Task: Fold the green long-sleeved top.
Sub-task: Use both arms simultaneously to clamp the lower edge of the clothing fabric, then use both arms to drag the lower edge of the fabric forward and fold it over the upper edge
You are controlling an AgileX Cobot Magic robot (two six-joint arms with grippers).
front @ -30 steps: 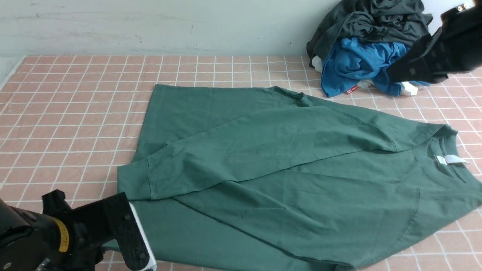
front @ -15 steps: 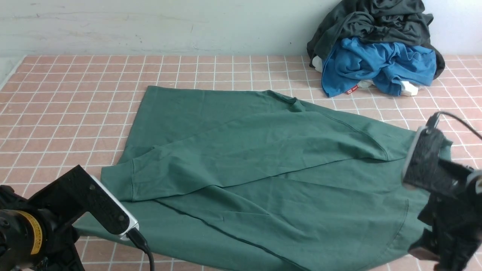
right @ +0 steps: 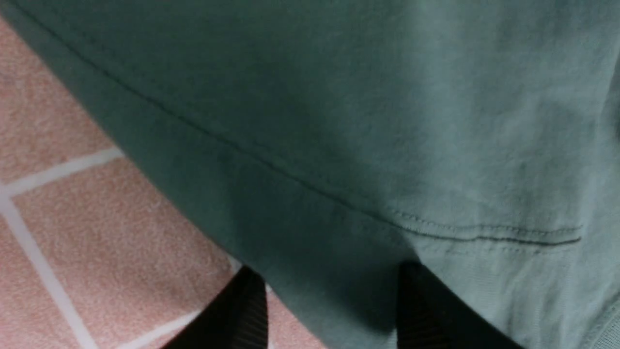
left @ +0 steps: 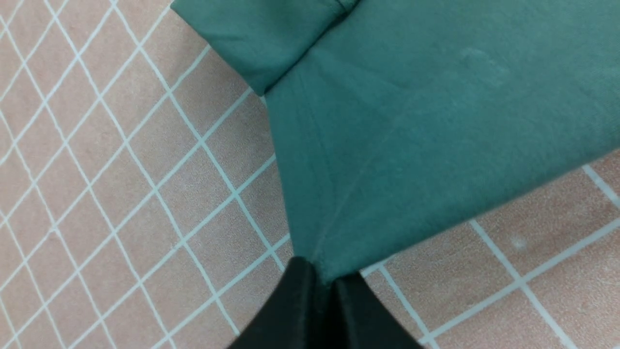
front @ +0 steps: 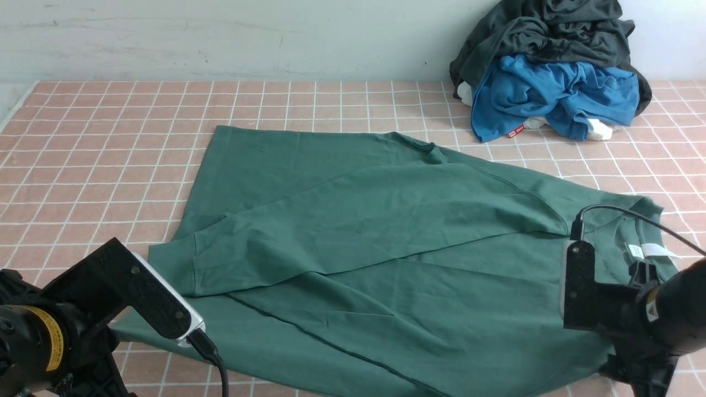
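Note:
The green long-sleeved top lies flat on the pink tiled table, neck and white label to the right, hem to the left, both sleeves laid across the body. My left gripper is shut on the near hem corner of the top; a sleeve cuff lies just beyond. My right gripper is open, its fingers straddling the top's near edge by a stitched seam, near the shoulder. In the front view both wrists hide their fingertips.
A pile with a charcoal-grey garment over a bright blue garment sits at the far right against the wall. Bare tiles lie left of and behind the top. The table's left edge shows at far left.
My right arm came down from beside the pile to the top's near right edge. My left gripper pulled the hem corner leftward, shifting the top a little left; it has held still since.

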